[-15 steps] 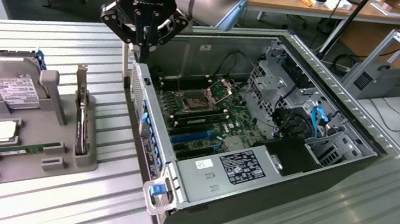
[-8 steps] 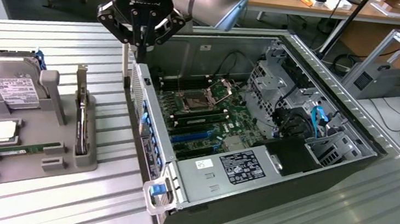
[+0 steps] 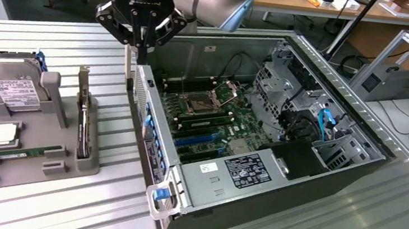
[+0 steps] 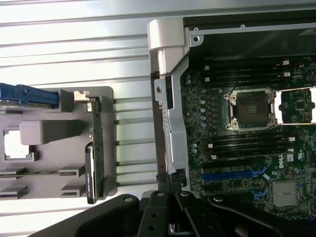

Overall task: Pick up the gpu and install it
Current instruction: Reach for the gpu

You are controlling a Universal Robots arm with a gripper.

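The gpu (image 3: 82,120) is a thin dark card standing on its edge in a slot of the grey holder tray (image 3: 71,166), its silver bracket at the far end. In the wrist view the gpu (image 4: 96,148) stands along the tray's side nearest the computer case. My gripper (image 3: 141,55) hangs shut with nothing in it. It is over the case's side wall, to the exterior view's right of the card and farther back. In the wrist view the gripper (image 4: 170,185) has its black fingers pressed together over that wall.
The open computer case (image 3: 350,162) lies on the slatted metal table with its motherboard and blue slot (image 4: 232,174) exposed. The tray also carries a silver hard drive (image 3: 11,89), a processor (image 3: 1,134) and a green memory stick (image 3: 29,154).
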